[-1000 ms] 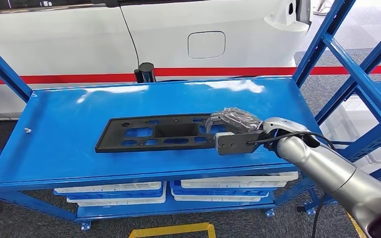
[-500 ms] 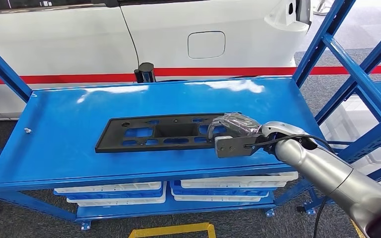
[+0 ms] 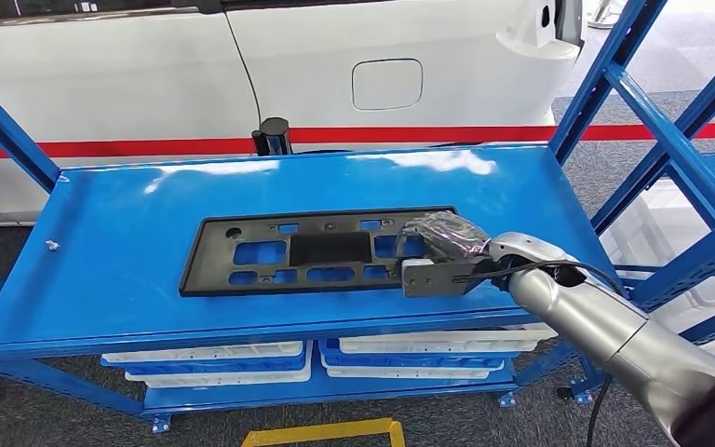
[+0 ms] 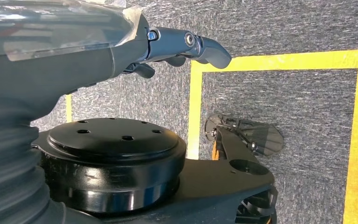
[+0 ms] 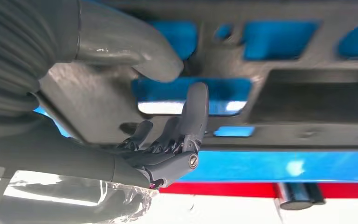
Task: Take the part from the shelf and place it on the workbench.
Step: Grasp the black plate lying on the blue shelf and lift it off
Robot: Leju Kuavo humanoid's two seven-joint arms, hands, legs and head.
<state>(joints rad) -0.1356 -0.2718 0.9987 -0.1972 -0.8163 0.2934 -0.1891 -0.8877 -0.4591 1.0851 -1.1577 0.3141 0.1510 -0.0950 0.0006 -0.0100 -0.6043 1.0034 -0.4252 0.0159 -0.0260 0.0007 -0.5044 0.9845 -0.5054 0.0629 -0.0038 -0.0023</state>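
We are at the placing step: the black part [image 3: 312, 251] lies flat mid-bench [image 3: 130, 242], nearer the front edge. Our right robot hand [image 3: 439, 250] grips its right end, thumb above, fingers [image 5: 186, 126] beneath. Next we loosen and withdraw; our left robot hand [image 4: 186, 46] hangs with nothing in it, fingers apart

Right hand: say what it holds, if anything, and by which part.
The right hand holds the black panel by its right end: thumb on one face, fingers through a cutout. The panel lies on the workbench.
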